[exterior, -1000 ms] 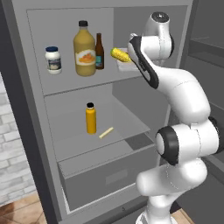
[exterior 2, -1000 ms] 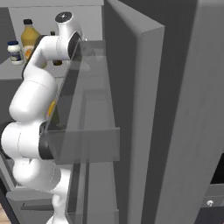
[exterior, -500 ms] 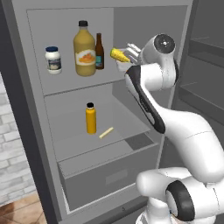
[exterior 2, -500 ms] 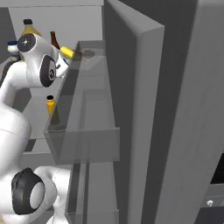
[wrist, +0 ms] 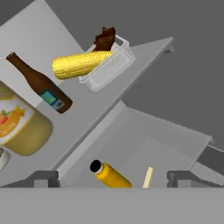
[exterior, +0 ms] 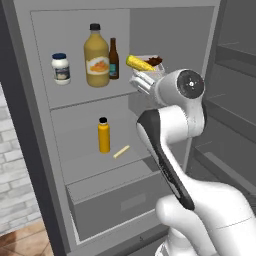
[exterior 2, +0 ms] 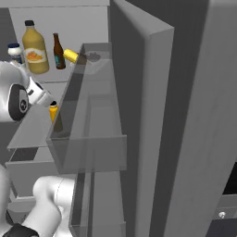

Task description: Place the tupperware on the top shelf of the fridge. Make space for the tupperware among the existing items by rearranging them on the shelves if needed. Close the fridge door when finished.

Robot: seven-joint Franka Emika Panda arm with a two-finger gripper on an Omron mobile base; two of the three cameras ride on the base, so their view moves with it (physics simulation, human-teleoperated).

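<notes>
Withdrawn from the fridge (exterior: 45,150), the arm is now seen lower, gripper (wrist: 112,177) spread and empty. On the top shelf (exterior: 85,97), the tupperware (exterior: 145,66) rests at the right edge, released. Near it stand the orange juice bottle (exterior: 96,56), brown bottle (exterior: 113,59) and white jar (exterior: 60,68).

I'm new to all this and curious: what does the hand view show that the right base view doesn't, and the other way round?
Hand view alone: the thin pale stick beside the small orange bottle. Right base view alone: the open fridge door with its clear bins. Both: the tupperware on the top shelf, the juice bottle and the brown bottle.
</notes>
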